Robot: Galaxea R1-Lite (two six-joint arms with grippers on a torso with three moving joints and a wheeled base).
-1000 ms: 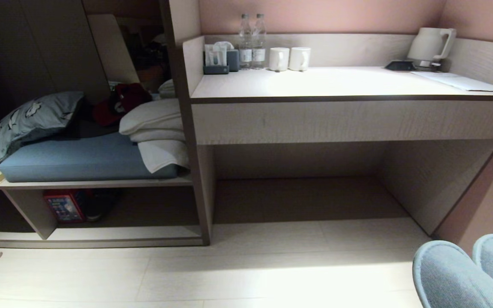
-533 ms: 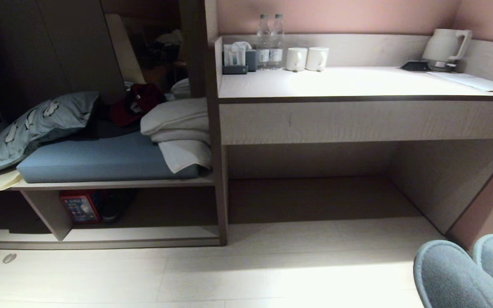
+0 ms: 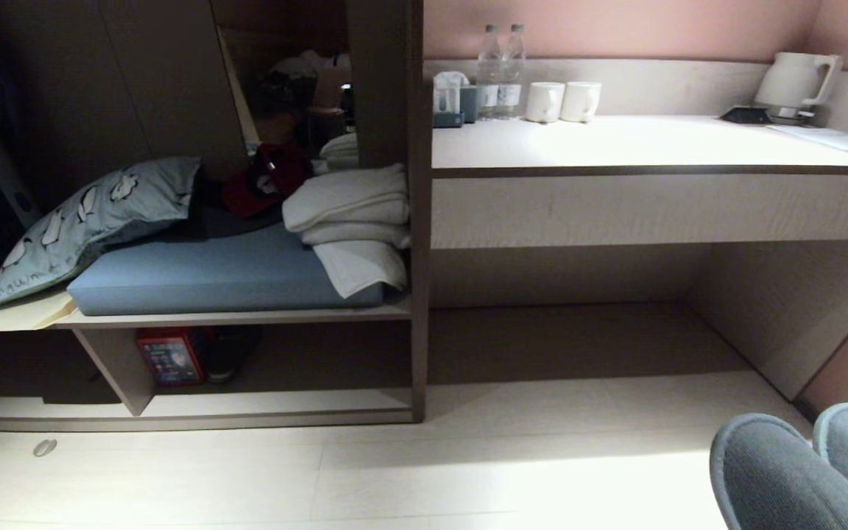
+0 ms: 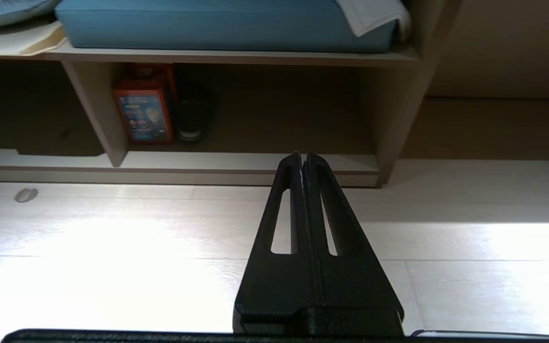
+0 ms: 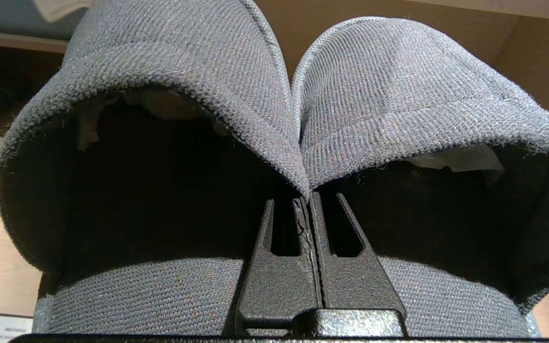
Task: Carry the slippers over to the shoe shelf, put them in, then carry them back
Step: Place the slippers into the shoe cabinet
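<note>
While the shoe shelf [image 4: 236,164] lies low ahead of the empty, closed left pincer [image 4: 303,157], the slippers [image 5: 274,143] sit side by side on the right pincer [image 5: 309,200]. Its jaws pinch their touching inner edges.

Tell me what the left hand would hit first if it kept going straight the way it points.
Probably the bare floor in front of the shoe shelf: the shut, empty left hand points steeply down toward it. Depth is unclear.

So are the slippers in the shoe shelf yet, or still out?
Still out. The slippers hang pinched together in the shut right gripper, above the floor. The shoe shelf holds only a red box and a dark shoe.
</note>
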